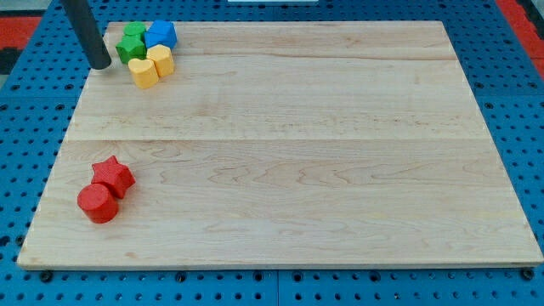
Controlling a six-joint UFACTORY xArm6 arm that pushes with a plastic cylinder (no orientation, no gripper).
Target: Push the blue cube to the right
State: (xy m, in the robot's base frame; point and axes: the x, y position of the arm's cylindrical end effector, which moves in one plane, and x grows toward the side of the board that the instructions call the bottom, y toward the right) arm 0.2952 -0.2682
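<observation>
The blue cube [161, 35] sits near the top left corner of the wooden board [289, 144], in a tight cluster. A green block [132, 43] touches its left side and two yellow blocks [151, 66] lie just below it. My tip [101, 63] is at the board's left edge, a short way left of the green block and apart from it. The rod rises from the tip to the view's top left.
A red star block [113, 176] and a red cylinder [98, 204] sit together at the lower left of the board. A blue perforated surface [518, 102] surrounds the board on all sides.
</observation>
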